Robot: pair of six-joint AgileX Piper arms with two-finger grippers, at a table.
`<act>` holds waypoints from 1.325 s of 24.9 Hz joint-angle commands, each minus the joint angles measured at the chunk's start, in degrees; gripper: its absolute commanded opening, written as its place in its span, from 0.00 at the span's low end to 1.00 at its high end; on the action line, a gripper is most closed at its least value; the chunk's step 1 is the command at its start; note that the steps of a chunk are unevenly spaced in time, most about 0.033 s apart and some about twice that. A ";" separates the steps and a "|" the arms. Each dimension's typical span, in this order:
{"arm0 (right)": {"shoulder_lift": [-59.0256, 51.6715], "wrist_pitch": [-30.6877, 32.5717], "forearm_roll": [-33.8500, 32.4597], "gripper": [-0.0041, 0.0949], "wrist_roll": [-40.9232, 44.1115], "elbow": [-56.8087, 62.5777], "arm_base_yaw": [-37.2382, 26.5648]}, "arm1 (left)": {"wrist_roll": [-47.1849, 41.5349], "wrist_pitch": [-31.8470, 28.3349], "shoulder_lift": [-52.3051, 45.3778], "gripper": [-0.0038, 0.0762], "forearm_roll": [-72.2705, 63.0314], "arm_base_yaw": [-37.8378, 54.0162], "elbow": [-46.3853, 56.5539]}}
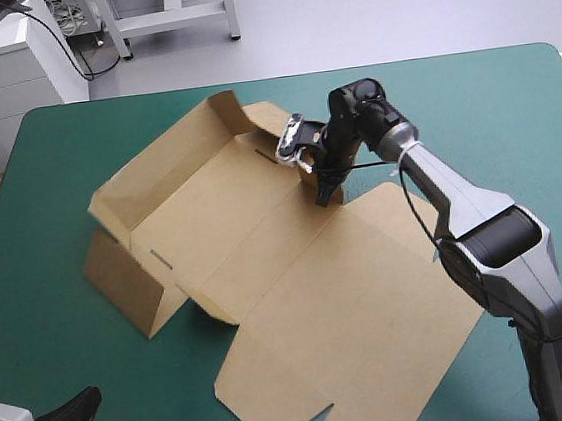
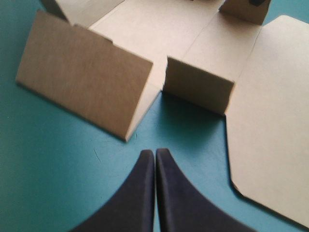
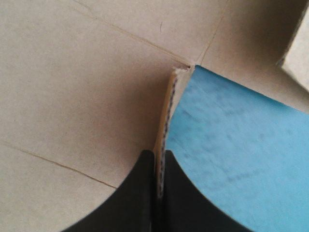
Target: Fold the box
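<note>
Your right gripper point(image 3: 159, 155) is clamped on a small side flap point(image 3: 167, 104) of the box point(image 1: 297, 269). The board's edge is pinched between the black fingers point(image 3: 140, 193), at the far right corner of the base panel point(image 1: 231, 216). The box lies in the middle of the teal-green desk point(image 1: 512, 116), only partly raised. A long wall point(image 2: 82, 92) stands on its left side with a shorter flap point(image 2: 198, 89) just beside it, and the wide lid panel point(image 1: 363, 322) lies flat toward the desk's near edge. Your left gripper point(image 2: 155, 153) has its fingers together and holds nothing. It sits over bare cover just short of those raised walls.

Watch the pinch. I judge that pulling the flap sideways, rather than turning it about its crease, could tear the corner or drag the whole sheet, since nothing pins the base. The left wall looks untucked and may fall flat if the sheet shifts.

Nothing lies inside the box; its base panel is bare.
</note>
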 commanded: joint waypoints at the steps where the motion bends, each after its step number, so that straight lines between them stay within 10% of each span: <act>1: -4.02 1.41 -1.38 0.02 -5.25 -2.04 4.26 | -0.11 -4.26 -0.01 0.04 -0.08 -0.31 -1.20; 6: -4.02 1.50 -11.90 0.02 -7.06 0.27 9.46 | -0.11 -4.26 -0.01 0.04 -0.08 -0.31 -1.20; 18: -6.34 0.13 0.51 0.02 -19.29 5.55 10.70 | -0.11 -4.26 -0.01 0.04 -0.08 -0.31 -1.20; 33: -6.34 -16.79 -6.55 0.02 -19.92 5.55 13.40 | 0.04 -4.26 -0.01 0.04 -0.08 -0.31 -1.20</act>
